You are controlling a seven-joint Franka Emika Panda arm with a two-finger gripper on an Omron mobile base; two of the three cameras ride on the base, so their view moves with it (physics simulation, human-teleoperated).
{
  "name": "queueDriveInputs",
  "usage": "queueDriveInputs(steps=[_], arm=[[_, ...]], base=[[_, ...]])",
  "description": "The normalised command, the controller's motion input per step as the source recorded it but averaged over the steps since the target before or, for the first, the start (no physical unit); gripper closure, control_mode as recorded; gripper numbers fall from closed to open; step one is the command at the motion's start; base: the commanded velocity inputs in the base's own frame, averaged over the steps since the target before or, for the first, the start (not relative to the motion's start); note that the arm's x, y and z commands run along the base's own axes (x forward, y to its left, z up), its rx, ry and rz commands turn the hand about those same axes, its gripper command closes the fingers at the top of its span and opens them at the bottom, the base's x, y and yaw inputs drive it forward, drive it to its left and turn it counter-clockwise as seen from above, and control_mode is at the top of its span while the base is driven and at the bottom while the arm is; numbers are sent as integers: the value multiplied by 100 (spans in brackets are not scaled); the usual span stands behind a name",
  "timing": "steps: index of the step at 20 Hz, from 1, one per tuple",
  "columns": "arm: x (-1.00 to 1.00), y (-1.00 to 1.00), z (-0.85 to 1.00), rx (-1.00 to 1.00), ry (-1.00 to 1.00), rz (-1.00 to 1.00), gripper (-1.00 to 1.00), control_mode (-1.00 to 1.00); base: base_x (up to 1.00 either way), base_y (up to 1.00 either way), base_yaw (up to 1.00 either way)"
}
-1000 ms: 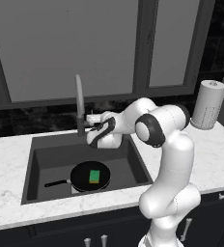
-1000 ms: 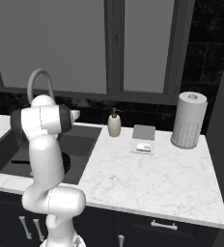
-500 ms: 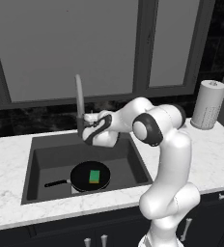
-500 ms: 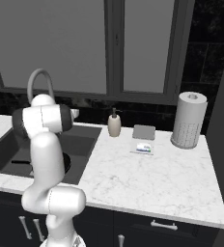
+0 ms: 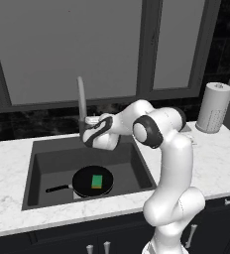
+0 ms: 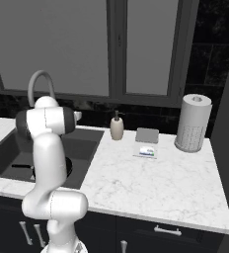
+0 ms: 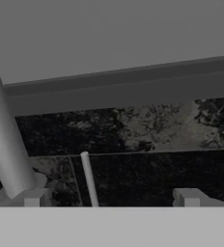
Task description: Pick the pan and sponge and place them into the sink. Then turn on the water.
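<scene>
One wide white marble counter (image 5: 8, 171) carries the dark sink (image 5: 52, 163), and on its floor lies the black pan (image 5: 83, 182) with the green sponge (image 5: 96, 181) resting on it. My jaws stand wide and hold nothing, my gripper (image 5: 87, 133) up beside the grey faucet (image 5: 81, 101) behind the basin, whose thin lever (image 7: 89, 178) rises between my fingertips (image 7: 31, 197).

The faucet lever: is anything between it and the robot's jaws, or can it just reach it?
Nothing visible blocks it. In the hand view the thin lever stands just ahead, between the open gripper tips, beside the faucet. The pan and sponge lie below in the sink.
</scene>
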Motion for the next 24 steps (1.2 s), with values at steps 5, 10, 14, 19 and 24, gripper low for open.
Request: queueDriveInputs(steps=[5,10,14,19,24], arm=[[20,2,-20,0,0,0,-100,-100],[17,2,-18,0,0,0,-100,-100],[16,3,-15,0,0,0,-100,-100],[10,5,-9,0,0,0,-100,-100],[10,6,-4,0,0,0,-100,-100]], base=[[0,0,0],[0,0,0],[0,0,0],[0,0,0],[0,0,0]])
